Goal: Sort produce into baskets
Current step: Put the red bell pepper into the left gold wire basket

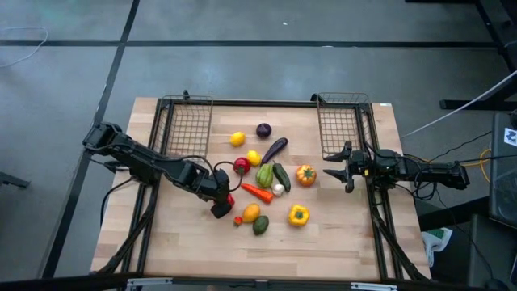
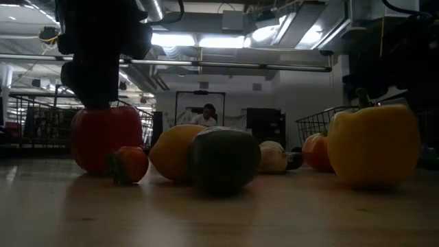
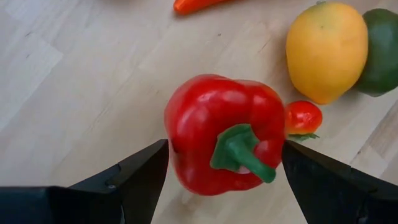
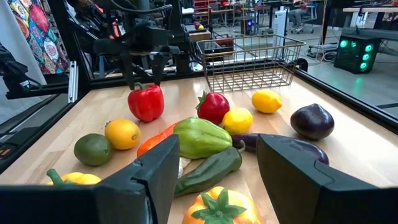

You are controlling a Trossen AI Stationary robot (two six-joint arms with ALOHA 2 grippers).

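I see the wooden table [image 1: 339, 234] with much bare board along its near side and at both near corners; the far edge is taken by the two baskets, the left basket [image 1: 184, 125] near the far left corner and the right basket [image 1: 342, 123] near the far right corner, both without produce inside; between them the board is open.

The produce lies as one cluster in the middle of the table; the left side of the board beside the cluster is free, and so is the strip at the right side, before the right arm.

The left gripper [image 1: 223, 204] stands over the near-left edge of the cluster; its two fingers [image 3: 134, 177] are spread wide, one on each side of the red pepper [image 3: 224, 134], and I cannot tell if they touch it; the pepper stands upright on the wood, glossy red with a green bent stem; the tiny tomato [image 3: 303, 117] lies a little apart from it, and the orange-yellow mango [image 3: 325, 51] and the green avocado [image 3: 379, 53] lie just beyond.

The right gripper [image 1: 338, 174] waits at the right side, in front of the right basket, open and holding nothing; the orange tomato [image 1: 305, 175] is near it, and the yellow pepper [image 1: 298, 215] stands apart, nearer to the front edge.
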